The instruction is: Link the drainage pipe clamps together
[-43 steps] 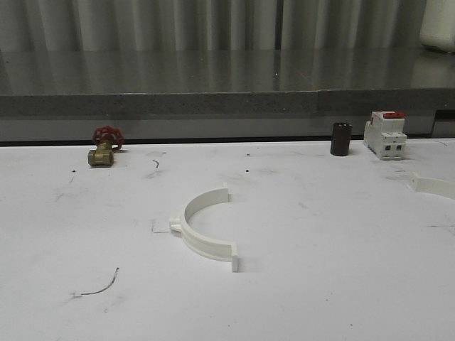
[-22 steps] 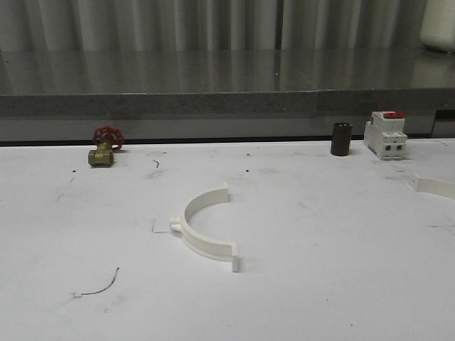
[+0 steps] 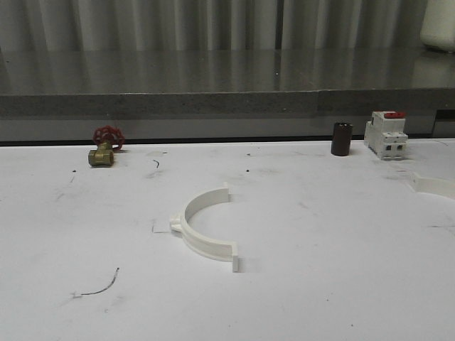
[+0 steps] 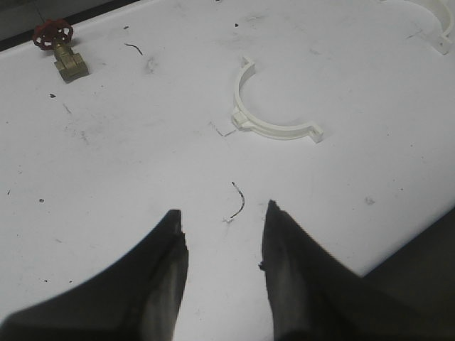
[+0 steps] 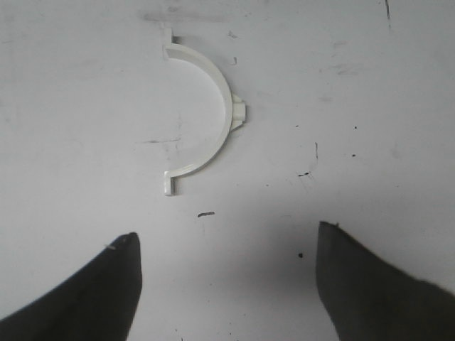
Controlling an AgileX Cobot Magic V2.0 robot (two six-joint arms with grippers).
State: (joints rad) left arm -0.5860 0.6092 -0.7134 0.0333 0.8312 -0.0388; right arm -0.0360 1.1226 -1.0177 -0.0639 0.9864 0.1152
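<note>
One white drainage pipe clamp lies flat in the middle of the white table, open side facing right, a small lug on its left. The other clamp lies at the table's right edge, partly cut off. In the left wrist view the middle clamp lies well ahead of my left gripper, which is open and empty over bare table; the other clamp shows at the far corner. My right gripper is wide open and empty, with a clamp on the table just ahead of its fingertips.
A brass valve with a red handwheel sits at the back left. A dark cylinder and a white red-topped switch stand at the back right. A grey ledge runs behind the table. A thin dark line marks the table top front left.
</note>
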